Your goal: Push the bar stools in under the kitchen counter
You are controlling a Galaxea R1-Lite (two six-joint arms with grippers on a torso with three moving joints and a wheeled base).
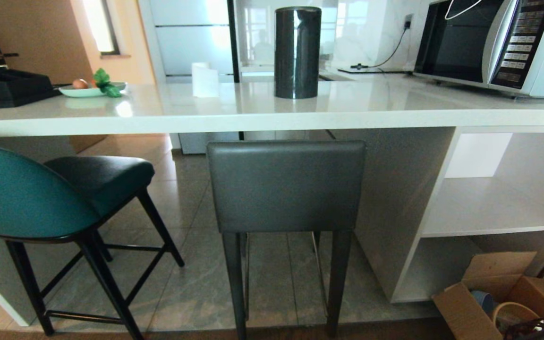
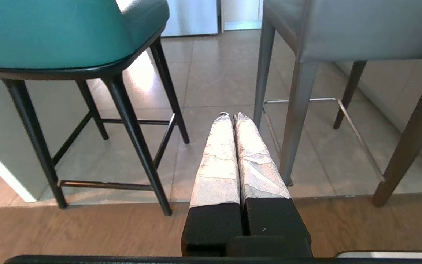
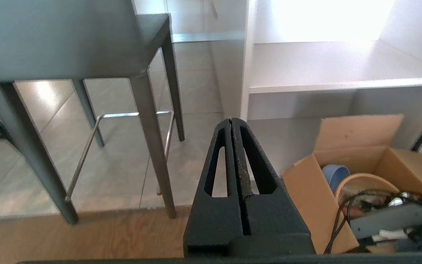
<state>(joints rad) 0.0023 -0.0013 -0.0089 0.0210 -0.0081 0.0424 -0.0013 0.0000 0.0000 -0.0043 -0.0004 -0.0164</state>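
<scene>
Teal-backed stool [image 1: 26, 193] beside grey rectangular-backed stool [image 1: 286, 186].

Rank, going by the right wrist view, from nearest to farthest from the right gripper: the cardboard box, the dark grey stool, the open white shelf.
From the right gripper, shut and well above the floor:
1. Cardboard box, close beside the fingers.
2. Dark grey stool, on the opposite side, its front leg nearest.
3. Open white shelf, farther ahead under the counter.

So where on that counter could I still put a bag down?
On the kitchen counter, the bare stretch between the black cylinder and the microwave is widest. A smaller patch lies between the fruit plate and the cylinder. The left end is crowded.
</scene>
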